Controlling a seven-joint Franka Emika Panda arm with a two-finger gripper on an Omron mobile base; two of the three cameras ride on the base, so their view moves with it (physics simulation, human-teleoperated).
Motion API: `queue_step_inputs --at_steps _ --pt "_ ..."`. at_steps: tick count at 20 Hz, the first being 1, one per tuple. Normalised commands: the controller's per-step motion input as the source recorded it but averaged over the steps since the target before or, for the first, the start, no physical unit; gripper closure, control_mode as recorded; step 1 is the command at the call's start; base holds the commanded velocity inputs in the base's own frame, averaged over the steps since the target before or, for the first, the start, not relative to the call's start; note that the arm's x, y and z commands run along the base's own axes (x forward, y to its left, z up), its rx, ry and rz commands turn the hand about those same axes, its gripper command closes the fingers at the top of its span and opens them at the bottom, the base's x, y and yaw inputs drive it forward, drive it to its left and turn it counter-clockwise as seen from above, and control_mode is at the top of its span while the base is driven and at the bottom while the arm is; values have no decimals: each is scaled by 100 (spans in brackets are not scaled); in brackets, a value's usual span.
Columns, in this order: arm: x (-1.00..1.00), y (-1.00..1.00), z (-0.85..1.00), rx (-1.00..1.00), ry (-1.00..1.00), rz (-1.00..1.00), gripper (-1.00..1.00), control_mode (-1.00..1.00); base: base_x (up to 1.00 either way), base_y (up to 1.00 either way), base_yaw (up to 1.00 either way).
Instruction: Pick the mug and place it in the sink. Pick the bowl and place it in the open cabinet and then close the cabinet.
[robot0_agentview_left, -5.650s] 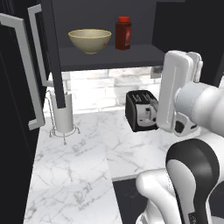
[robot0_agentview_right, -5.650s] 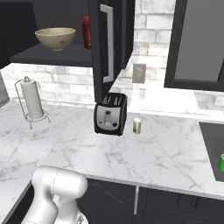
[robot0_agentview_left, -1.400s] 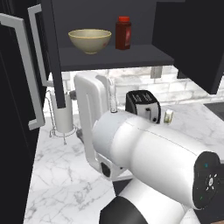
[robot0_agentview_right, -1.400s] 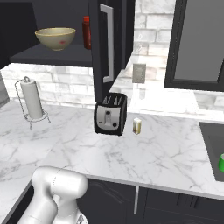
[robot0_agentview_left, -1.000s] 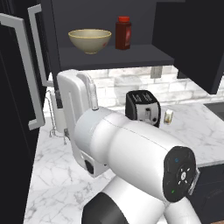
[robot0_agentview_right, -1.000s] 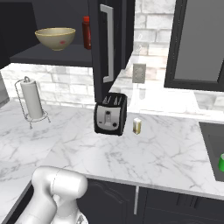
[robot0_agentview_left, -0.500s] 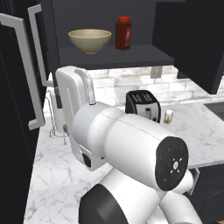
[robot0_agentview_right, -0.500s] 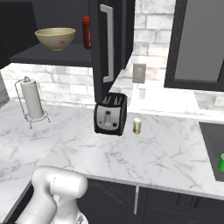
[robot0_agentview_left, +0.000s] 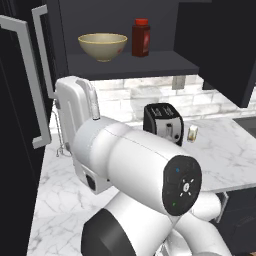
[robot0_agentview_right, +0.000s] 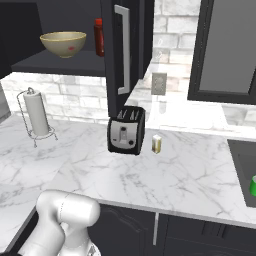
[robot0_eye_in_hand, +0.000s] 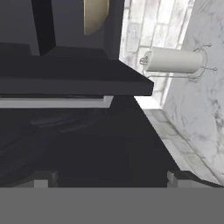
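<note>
The olive-gold bowl (robot0_agentview_left: 102, 46) (robot0_agentview_right: 63, 43) sits on the shelf of the open black cabinet (robot0_agentview_left: 131, 66) (robot0_agentview_right: 52, 64), beside a red bottle (robot0_agentview_left: 141, 37). In the hand view, which is rolled sideways, the bowl (robot0_eye_in_hand: 95, 15) is a gold edge at the top. At the right edge of the right base view the green mug (robot0_agentview_right: 253, 186) stands in the black sink (robot0_agentview_right: 240, 162). My gripper (robot0_eye_in_hand: 109, 181) is open and empty, its fingertips (robot0_eye_in_hand: 43, 179) wide apart. It faces a dark cabinet door with a silver bar handle (robot0_eye_in_hand: 57, 102).
A black toaster (robot0_agentview_left: 162, 122) (robot0_agentview_right: 126, 131) and a small brass cylinder (robot0_agentview_right: 157, 144) stand on the marble counter. A paper towel holder (robot0_agentview_right: 37, 117) (robot0_eye_in_hand: 173, 60) stands at the left. The left cabinet door (robot0_agentview_left: 30, 85) and the right one (robot0_agentview_right: 122, 50) hang open. My white arm (robot0_agentview_left: 135, 165) fills the foreground.
My arm has swung left across the left base view and its elbow has come closer to the camera. The bowl, mug and cabinet doors have not moved.
</note>
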Motion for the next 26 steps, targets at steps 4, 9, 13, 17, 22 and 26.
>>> queue_step_inputs --at_steps 4,9,13,17,22,26 --pt "8 7 0 0 0 0 -100 -100 0 0 0" --pt "18 0 0 0 0 0 -100 -100 0 0 0" --pt "16 0 0 0 0 0 -100 -100 0 0 0" --pt "4 1 -3 0 0 0 -100 -100 0 0 0" --pt "4 3 -4 0 0 0 -100 -100 0 0 0" --pt "6 5 -6 0 0 0 -100 -100 0 0 0"
